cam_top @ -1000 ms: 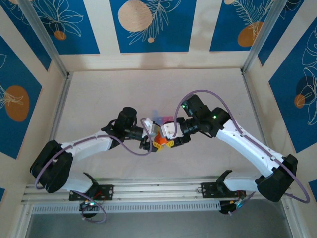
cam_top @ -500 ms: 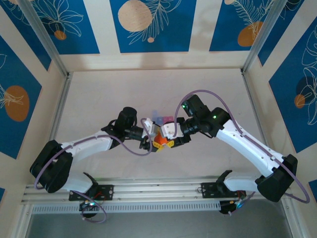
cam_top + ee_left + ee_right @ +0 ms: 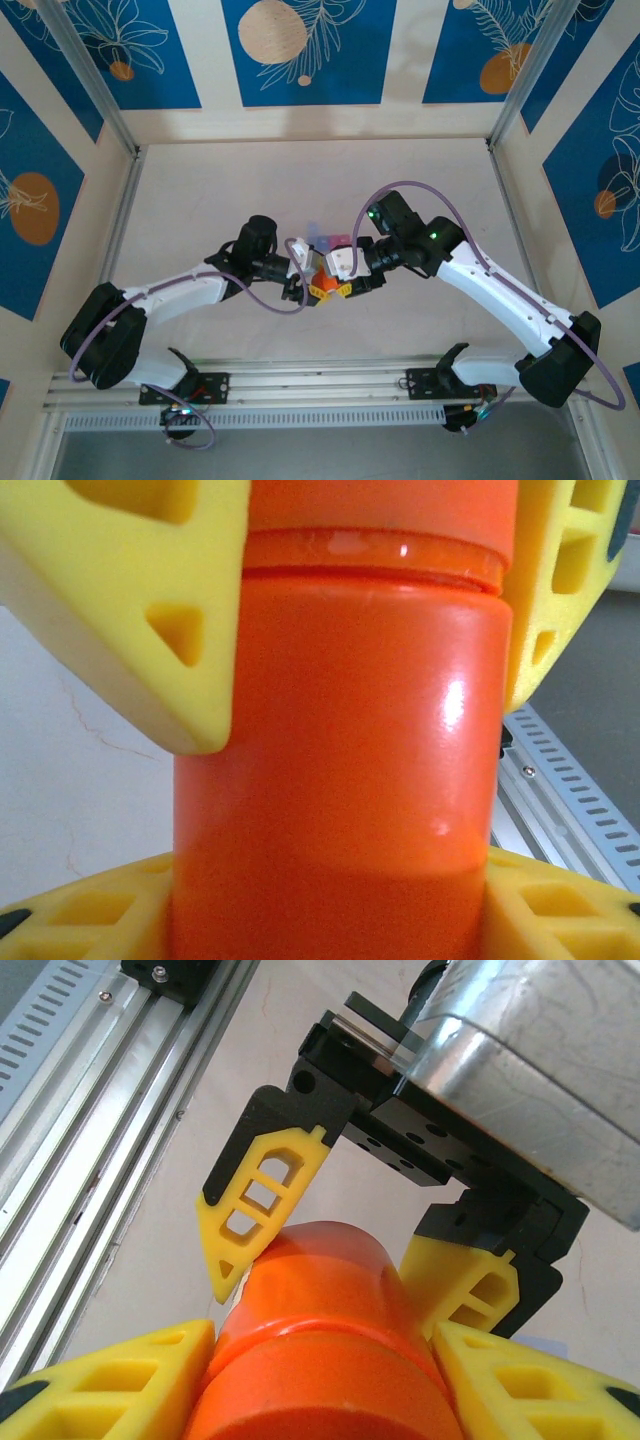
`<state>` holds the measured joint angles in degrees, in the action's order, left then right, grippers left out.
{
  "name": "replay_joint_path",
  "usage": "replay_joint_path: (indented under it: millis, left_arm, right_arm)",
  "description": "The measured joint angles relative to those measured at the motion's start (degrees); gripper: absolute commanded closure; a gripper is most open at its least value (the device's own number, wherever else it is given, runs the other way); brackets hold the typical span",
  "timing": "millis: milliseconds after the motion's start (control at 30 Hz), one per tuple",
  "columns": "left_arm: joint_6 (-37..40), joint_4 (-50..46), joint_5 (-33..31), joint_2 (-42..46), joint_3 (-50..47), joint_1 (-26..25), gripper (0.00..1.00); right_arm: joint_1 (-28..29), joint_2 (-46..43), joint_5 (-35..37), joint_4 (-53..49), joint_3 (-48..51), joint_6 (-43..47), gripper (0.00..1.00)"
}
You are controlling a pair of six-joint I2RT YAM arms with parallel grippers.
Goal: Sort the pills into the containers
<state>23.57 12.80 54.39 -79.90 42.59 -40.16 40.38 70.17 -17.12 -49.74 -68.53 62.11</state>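
Centrally in the top view, found both tools meeting well above the pale tabletop [image 3: 300,180], just below mid-frame. Held between them: an orange bottle [image 3: 340,740], glossy and round-bodied, with a ridge ringing it near the upper edge of the left wrist frame. Saw the left tool [image 3: 330,895] clamped on the bottle's body, with yellow fingers [image 3: 150,900] pressed to either side along the bottom of that frame. Saw the right tool [image 3: 322,1350] likewise clamped on the same bottle, with yellow fingers [image 3: 190,1345] hugging the orange flanks at the bottom corners of the right wrist frame. From that same view, caught the left tool's black-backed fingertips touching the far end of the bottle, one at centre left, one at centre right. Spotted the containers [image 3: 330,238] on the tabletop just above the joined tools in the top view, near centre: a small translucent strip, bluish at its left and pink at its right, with the lower edge hidden behind the tools. Could not tell whether its lids were up or down. Noted a metal rail [image 3: 320,378] running along the bottom of the top view, beside the arm bases.
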Motion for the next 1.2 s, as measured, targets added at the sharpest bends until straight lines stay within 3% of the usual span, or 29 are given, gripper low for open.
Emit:
replay_joint_path:
  millis: [33,67,400,800,967,1100,1200]
  left_arm:
    - [0.0,0.0,-0.2,0.0,0.0,0.0,0.07]
    - [0.0,0.0,-0.4,0.0,0.0,0.0,0.00]
    - [-0.1,0.0,-0.9,0.0,0.0,-0.1,0.00]
    - [-0.9,0.6,-0.9,0.0,0.0,-0.3,0.27]
    - [-1.0,1.4,-0.7,0.0,0.0,-0.3,0.45]
    - [-0.6,1.2,-0.4,0.0,0.0,-0.3,0.65]
    - [-0.7,1.1,-0.4,0.0,0.0,-0.3,0.69]
  right_arm:
    - [0.0,0.0,0.0,0.0,0.0,0.0,0.68]
    - [0.0,0.0,0.0,0.0,0.0,0.0,0.68]
    - [-0.3,0.0,0.4,0.5,0.0,0.0,0.68]
    - [-0.3,-0.6,-0.5,1.9,0.0,-0.5,0.68]
    - [-0.3,-0.6,-1.1,1.9,0.0,-0.7,0.68]
    - [-0.3,-0.6,-1.4,1.7,0.0,-0.6,0.68]
    - [-0.3,-0.6,-1.3,1.7,0.0,-0.7,0.69]
